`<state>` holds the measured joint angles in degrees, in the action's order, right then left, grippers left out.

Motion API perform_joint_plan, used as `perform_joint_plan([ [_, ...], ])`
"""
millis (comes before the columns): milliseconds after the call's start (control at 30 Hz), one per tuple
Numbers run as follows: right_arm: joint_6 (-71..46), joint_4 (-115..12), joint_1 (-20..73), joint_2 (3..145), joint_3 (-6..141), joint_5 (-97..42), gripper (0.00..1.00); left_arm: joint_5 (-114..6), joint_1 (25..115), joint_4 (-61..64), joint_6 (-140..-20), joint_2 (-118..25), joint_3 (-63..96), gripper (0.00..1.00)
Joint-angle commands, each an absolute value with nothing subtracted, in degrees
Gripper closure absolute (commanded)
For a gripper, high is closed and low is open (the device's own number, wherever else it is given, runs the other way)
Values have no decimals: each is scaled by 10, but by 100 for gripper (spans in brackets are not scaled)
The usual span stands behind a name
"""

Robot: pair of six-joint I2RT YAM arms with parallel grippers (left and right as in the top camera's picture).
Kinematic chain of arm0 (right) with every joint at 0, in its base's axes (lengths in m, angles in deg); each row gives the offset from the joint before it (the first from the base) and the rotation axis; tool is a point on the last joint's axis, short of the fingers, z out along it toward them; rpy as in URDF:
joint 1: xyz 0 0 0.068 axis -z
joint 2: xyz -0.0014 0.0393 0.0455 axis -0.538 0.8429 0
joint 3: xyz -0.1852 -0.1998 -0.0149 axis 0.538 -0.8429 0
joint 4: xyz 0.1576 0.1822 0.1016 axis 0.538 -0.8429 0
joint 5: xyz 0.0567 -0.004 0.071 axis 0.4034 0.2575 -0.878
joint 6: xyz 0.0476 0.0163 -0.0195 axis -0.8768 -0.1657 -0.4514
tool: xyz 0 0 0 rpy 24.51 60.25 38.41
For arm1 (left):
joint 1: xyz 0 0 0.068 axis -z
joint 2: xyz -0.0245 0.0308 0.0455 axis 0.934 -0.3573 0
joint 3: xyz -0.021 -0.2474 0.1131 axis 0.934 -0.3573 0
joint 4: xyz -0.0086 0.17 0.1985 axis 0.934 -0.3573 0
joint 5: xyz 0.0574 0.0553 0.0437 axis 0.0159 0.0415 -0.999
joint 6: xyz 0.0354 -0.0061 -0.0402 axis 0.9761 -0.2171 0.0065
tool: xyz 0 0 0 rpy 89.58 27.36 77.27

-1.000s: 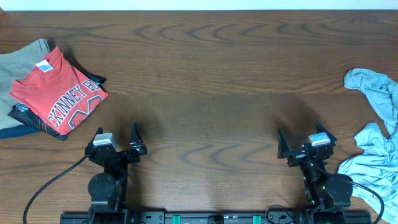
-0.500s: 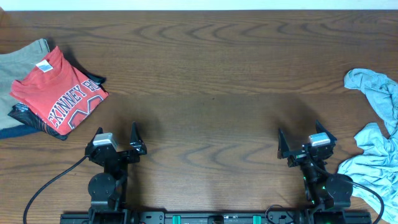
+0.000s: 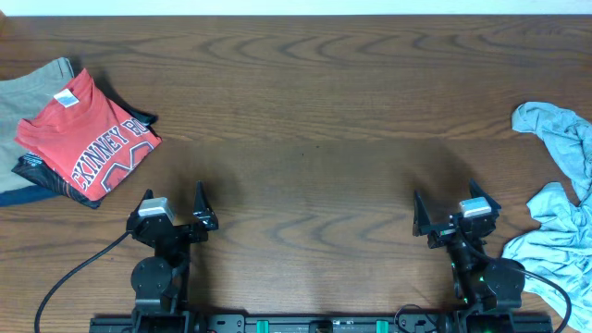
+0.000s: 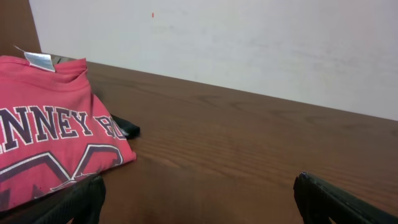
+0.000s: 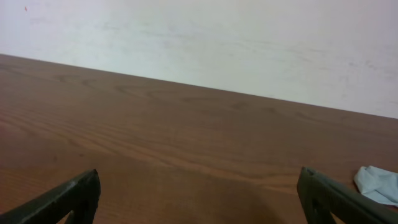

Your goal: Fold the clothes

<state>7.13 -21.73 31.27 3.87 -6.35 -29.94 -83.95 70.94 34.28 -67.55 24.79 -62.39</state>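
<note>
A folded red T-shirt (image 3: 89,135) with white lettering lies on a stack of folded clothes (image 3: 28,92) at the left edge; it also shows in the left wrist view (image 4: 50,143). A crumpled light-blue garment (image 3: 558,199) lies at the right edge, and a corner of it shows in the right wrist view (image 5: 378,182). My left gripper (image 3: 173,205) is open and empty near the front edge, right of the stack. My right gripper (image 3: 451,204) is open and empty near the front edge, left of the blue garment.
The wooden table (image 3: 314,120) spreads between the two piles. A white wall (image 4: 249,43) stands behind its far edge. Black cables (image 3: 74,277) run from the arm bases at the front.
</note>
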Motion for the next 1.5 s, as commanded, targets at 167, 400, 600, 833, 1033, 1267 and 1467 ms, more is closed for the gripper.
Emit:
perform_joint_plan([
  [167,79,-219,309,35,-64,-304,1,-853,707,318,-668,252,-633,2],
  [400,79,-219,309,35,-64,-304,1,-850,707,318,-668,252,-633,2],
  [600,-8,-218,309,35,-64,-329,1,-793,706,317,-716,252,-632,2],
  [833,-32,-245,310,52,-43,-387,1,-747,707,228,-716,223,-577,2],
  [1033,-33,-355,310,109,39,-354,1,-714,707,96,-716,145,-449,2],
  [1267,-33,-498,311,251,170,-308,1,-704,707,-75,-716,19,-284,2],
  [1467,-38,-580,311,386,281,-308,1,-678,707,-159,-716,-83,-206,2],
])
